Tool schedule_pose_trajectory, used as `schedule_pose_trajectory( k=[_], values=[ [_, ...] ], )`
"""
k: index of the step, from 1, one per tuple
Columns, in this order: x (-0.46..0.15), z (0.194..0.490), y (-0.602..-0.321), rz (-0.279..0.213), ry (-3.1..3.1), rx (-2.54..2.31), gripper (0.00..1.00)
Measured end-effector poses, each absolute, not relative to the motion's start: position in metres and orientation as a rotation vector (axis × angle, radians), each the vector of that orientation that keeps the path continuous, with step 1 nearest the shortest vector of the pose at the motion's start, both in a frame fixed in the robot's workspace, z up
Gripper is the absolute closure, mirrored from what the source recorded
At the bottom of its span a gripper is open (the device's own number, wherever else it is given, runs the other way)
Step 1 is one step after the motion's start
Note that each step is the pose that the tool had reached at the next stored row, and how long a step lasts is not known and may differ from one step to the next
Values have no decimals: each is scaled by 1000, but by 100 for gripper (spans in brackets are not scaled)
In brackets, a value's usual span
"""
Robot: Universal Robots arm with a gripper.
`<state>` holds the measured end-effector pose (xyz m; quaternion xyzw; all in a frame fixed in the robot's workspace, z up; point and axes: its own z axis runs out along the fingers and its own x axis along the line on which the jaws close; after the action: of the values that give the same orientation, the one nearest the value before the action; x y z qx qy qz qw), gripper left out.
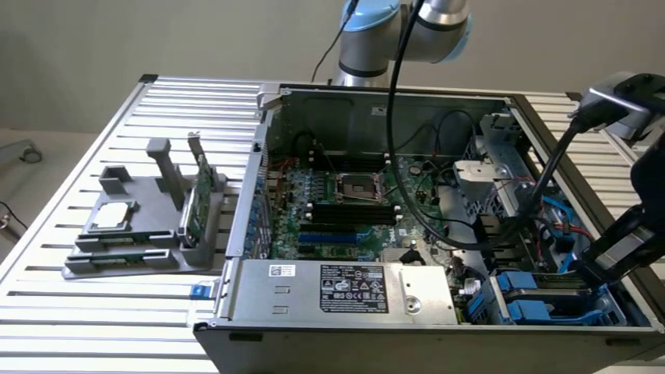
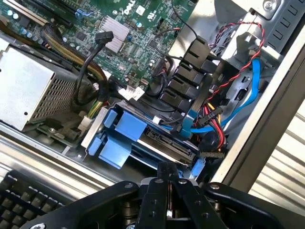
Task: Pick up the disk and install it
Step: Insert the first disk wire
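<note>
Exterior view: arm [image 1: 639, 187] was down inside the open PC case [image 1: 416, 343] on the slatted tabletop [image 1: 62, 312], at the corner on the exterior view's right, where the blue drive frames [image 1: 525, 302] sat beside the power supply [image 1: 343, 292]. A grey fixture [image 1: 135, 257] stood outside the case on the exterior view's left. Wrist view: gripper [image 2: 168, 168] fingers were pressed together with nothing between them, tips just over the disk [image 2: 169, 143], which lay in its blue frame inside the drive bay.

Open computer case [image 1: 343, 117] on slatted table [image 1: 104, 312], grey holder [image 1: 124, 261] beside it.
</note>
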<state>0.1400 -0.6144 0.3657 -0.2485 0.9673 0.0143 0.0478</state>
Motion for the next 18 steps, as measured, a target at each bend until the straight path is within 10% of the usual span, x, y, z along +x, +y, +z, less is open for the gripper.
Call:
schedule_pose_trajectory(
  k=[18],
  values=[
    [140, 366, -614, 50, 3055, -467, 89]
  ],
)
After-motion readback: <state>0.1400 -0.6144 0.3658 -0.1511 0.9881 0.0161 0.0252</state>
